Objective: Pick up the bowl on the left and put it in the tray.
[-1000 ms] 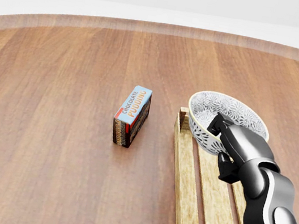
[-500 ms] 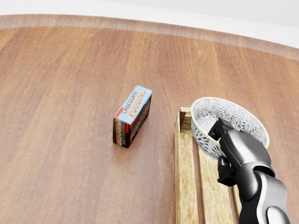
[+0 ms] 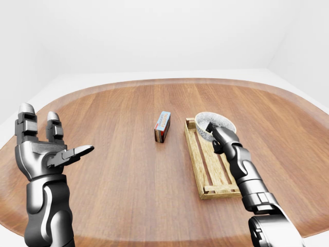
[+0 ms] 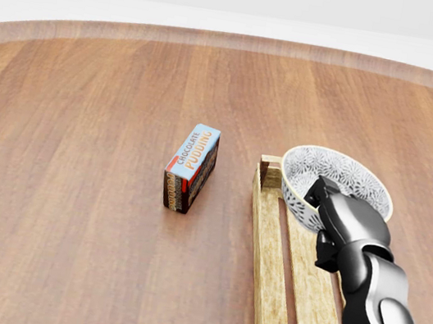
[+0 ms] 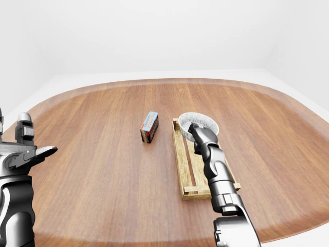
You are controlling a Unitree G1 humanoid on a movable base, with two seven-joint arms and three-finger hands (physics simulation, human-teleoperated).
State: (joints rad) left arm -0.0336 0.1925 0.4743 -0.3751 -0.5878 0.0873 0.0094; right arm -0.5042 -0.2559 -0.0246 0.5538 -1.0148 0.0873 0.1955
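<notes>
Our right hand (image 4: 346, 223) gripped the patterned bowl (image 4: 346, 174) by its rim over the wooden tray's (image 4: 266, 230) upper end in the head view; we judged lowering and release remained. Our left hand (image 3: 42, 152) spread wide.

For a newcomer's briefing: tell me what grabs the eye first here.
The patterned white bowl stands out, gripped at its rim by the right robot hand at the top end of the wooden tray. Left of the tray stands a chocolate pudding box; the left robot hand is raised open at the left-eye view's left edge.
</notes>
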